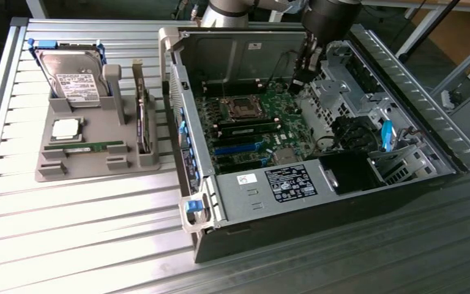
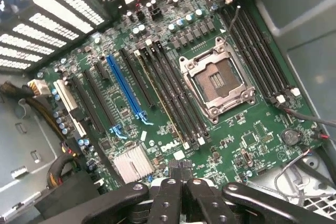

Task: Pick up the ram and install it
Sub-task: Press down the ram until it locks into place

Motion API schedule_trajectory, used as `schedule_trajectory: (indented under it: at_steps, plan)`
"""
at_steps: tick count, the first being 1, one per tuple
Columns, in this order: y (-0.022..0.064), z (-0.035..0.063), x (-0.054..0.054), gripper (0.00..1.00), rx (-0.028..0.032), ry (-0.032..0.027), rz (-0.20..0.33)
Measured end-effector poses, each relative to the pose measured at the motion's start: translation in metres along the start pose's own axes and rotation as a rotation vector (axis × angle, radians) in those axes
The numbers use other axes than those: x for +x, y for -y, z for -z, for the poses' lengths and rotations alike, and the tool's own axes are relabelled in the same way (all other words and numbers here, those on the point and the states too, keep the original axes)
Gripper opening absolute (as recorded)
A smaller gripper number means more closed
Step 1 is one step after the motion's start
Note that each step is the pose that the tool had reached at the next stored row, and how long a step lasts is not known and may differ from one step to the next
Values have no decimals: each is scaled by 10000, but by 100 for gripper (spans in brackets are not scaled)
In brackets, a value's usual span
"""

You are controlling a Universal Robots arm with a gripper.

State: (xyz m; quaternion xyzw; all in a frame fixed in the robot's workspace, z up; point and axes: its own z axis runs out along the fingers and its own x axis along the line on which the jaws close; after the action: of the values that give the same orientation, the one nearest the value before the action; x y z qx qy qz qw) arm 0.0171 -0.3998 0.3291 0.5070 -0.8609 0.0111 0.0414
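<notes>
One ram (image 1: pixel 84 146), a thin flat green stick, lies in the grey moulded tray (image 1: pixel 55 174) on the ribbed metal worktop (image 1: pixel 71 233), not yet picked. Further right, a similar green stick (image 1: pixel 247 128) looks seated in the motherboard (image 2: pixel 236 135) slots inside the open steel case (image 1: pixel 243 208). The gripper (image 2: pixel 181 182) hangs over the board, black fingers (image 2: pixel 168 198) drawn narrow, nothing green between them

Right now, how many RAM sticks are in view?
2. One ram stick lies flat on the grey tray beside the case; a second ram stick stands in a motherboard slot beside the CPU socket. More may be hidden.
</notes>
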Motion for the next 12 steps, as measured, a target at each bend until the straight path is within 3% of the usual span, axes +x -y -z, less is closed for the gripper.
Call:
schedule_trajectory:
  at_steps: [12]
  plan:
    - [0, -21, -2, 9, -195, -16, -2923]
